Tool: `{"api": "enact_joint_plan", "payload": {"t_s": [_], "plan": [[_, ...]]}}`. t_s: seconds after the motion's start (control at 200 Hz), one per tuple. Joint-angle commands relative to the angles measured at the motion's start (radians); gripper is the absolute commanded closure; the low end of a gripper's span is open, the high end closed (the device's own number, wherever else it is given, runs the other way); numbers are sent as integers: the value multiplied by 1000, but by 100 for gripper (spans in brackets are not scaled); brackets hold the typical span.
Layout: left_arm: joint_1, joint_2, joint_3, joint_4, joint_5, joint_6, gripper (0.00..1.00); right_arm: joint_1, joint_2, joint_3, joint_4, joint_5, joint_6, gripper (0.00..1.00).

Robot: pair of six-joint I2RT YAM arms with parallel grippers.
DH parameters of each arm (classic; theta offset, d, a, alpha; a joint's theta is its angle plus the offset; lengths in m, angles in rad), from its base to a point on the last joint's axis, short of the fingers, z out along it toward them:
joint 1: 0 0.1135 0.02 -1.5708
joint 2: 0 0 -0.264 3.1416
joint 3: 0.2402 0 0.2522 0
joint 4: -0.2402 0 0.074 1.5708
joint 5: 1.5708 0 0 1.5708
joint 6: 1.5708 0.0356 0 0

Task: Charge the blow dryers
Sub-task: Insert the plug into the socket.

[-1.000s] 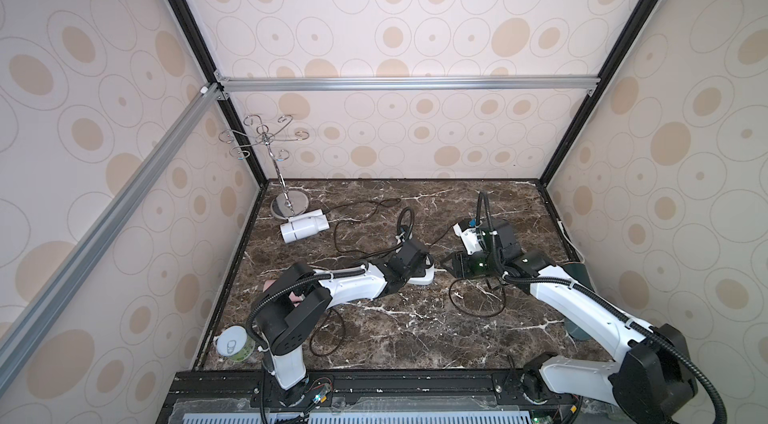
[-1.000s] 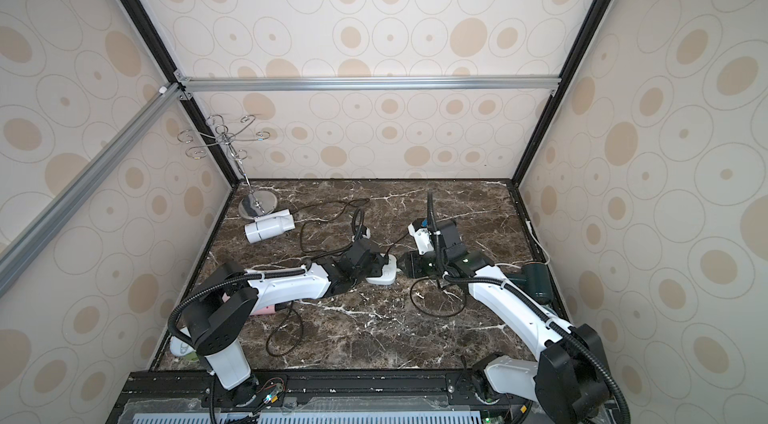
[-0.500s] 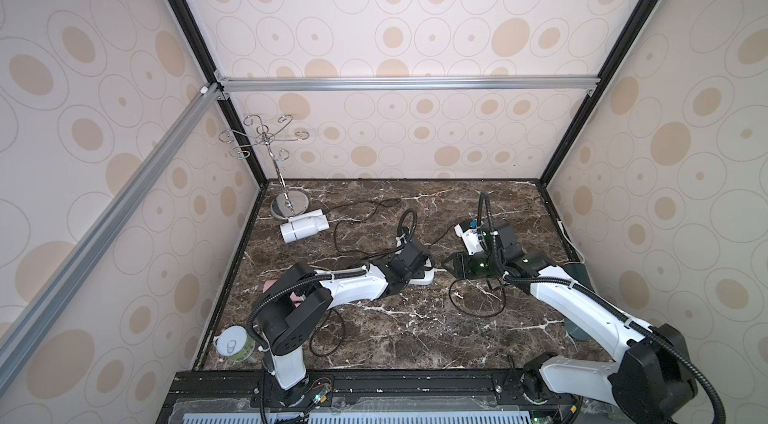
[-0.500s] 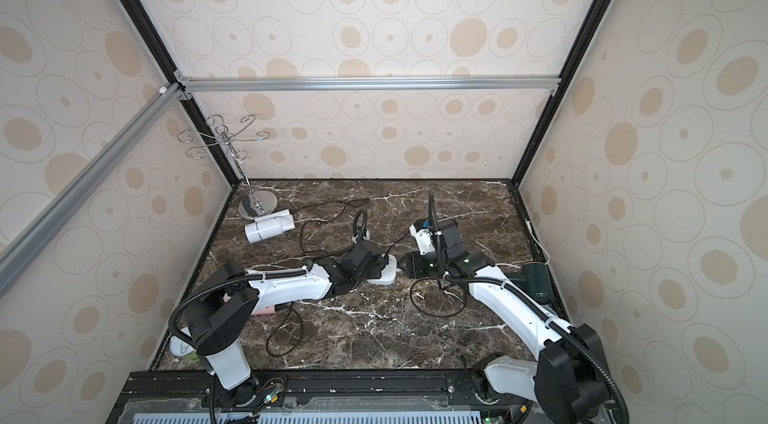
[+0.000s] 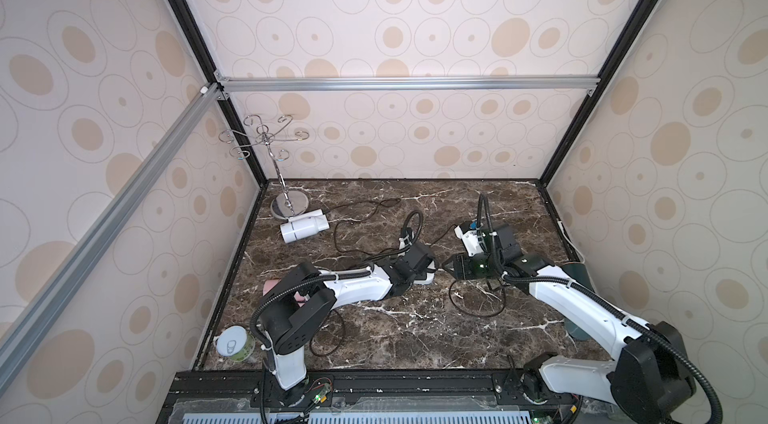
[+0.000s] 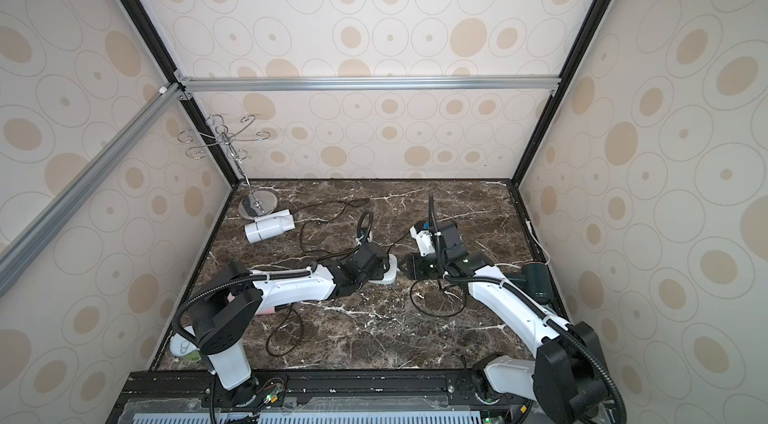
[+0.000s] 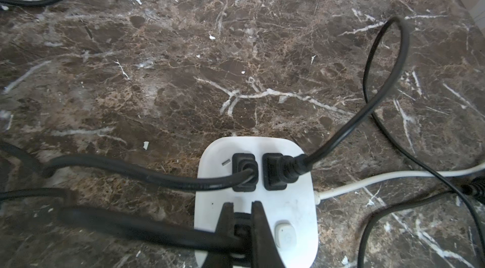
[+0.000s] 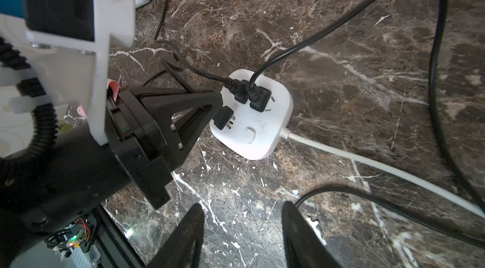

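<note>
1. Fingers (image 7: 259, 224) of left gripper (image 7: 241, 214) squeeze a black plug (image 8: 223, 118) over the power strip (image 8: 273, 122).
2. Right gripper (image 8: 242, 230) is open, empty, just right of it.
3. White blow dryer (image 5: 305, 229) lies far left, pink blow dryer (image 5: 269, 286) under the left arm, green blow dryer (image 6: 536, 280) by the right wall.

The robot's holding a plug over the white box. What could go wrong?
1. The plug in the left jaws looks tilted, with its prongs showing above the strip. Pushing might miss the slots or bend them.
2. The right jaws are open and touch nothing, so the strip may slide.
3. A cord loops close by. An arm could snag it and tug a plug out.
</note>
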Motion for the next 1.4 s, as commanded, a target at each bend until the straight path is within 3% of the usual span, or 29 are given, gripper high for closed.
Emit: {"api": "enact_joint_plan", "payload": {"t_s": [0.0,0.3,0.56,1.021,1.396], "plan": [[-39,36,32,-88,-34,33,100,-7,3,-12,-2,-6,-15,50],[-102,96,63,-130,-85,33,100,-7,5,-12,-4,0,-16,50],[-130,190,160,-287,-148,-4,100,-7,1,-10,-10,6,-18,50],[-143,119,15,-175,-133,-71,100,-8,-10,-14,-16,11,-17,50],[-152,189,45,-314,-112,-120,100,-8,-6,-8,-24,17,-16,50]]}}
